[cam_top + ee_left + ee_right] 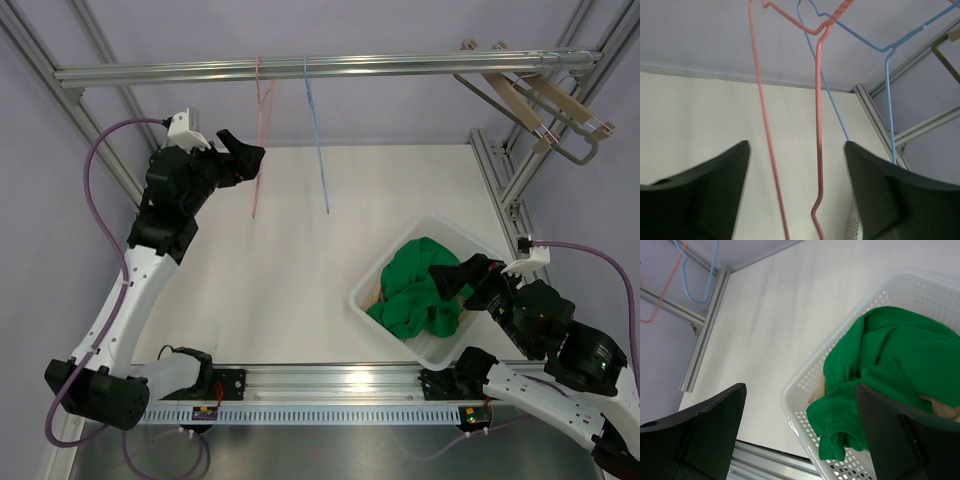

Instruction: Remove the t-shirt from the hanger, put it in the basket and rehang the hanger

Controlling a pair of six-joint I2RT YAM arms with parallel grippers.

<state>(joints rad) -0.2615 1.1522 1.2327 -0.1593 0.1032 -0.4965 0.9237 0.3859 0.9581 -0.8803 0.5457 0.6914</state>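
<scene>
Looks down past the right gripper [800,386], dark fingers [715,430] spread wide, onto a white perforated basket [790,395] on the pale table [770,325]. Finds a green t-shirt [890,350] crumpled inside over something beige [817,390]. Catches a pink hanger [669,292] and a blue hanger [715,260] at top left.

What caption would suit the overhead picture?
Green t-shirt lies in the white basket; pink hanger and blue hanger hang bare.

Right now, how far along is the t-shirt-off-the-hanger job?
Done, apparently: the green t-shirt lies in the white basket, and the pink hanger and blue hanger hang bare on the rail. In hand: nothing; the left fingers are open by the pink hanger, the right fingers open over the basket. Left: probably just pulling back.
</scene>
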